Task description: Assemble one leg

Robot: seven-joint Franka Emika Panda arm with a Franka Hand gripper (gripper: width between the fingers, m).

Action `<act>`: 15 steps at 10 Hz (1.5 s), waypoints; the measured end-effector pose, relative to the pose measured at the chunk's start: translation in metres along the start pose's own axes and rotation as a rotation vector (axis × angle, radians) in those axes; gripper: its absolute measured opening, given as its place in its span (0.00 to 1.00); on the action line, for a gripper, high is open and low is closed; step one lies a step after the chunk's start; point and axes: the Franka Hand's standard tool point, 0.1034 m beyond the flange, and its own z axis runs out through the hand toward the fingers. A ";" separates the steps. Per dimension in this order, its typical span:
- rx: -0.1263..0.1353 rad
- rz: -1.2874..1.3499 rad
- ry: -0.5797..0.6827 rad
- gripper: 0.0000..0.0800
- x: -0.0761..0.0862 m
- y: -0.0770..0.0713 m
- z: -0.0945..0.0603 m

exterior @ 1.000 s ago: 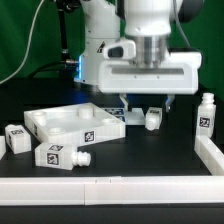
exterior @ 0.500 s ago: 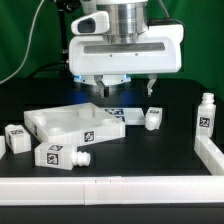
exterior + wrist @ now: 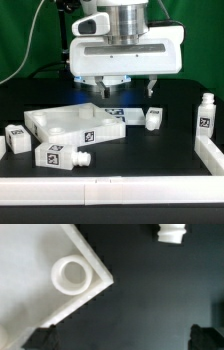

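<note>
Legs, four alike, all lay loose on the black table [image 3: 170,150]; none was fitted.

The far-left leg [image 3: 14,139] lay well off to the exterior view's left of the gripper [image 3: 125,90], and much lower. The front leg [image 3: 60,157] lay on its side, also to the left and nearer the camera than the gripper.

The tabletop [image 3: 60,122] sat flat below the gripper and leftward. The wrist view showed one corner of it under the hand, with a round socket [image 3: 70,274] in it.

The gripper hung clear above the table, fingers [image 3: 40,339] apart, nothing between them.

The nearest leg [image 3: 153,118] lay on its side, just below the gripper and slightly to the exterior view's right, near the tabletop's corner. Contact between the two could not be told. In the wrist view this leg [image 3: 172,234] was only partly in frame. Its long axis seemed to run roughly square to the line between the fingertips, which I judged a fair approach for closing across its body.

The upright leg [image 3: 206,113] stood well to the right, beside a white rail [image 3: 212,150].

The surface around the nearest leg was bare and matte. Room to descend was ample, the tabletop edge and a white plate with markers being the close neighbours.
</note>
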 end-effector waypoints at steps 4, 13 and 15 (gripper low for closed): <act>-0.020 -0.233 -0.011 0.81 0.012 0.086 0.025; -0.062 -0.403 0.011 0.81 0.005 0.141 0.047; -0.063 -0.411 0.000 0.81 0.001 0.154 0.056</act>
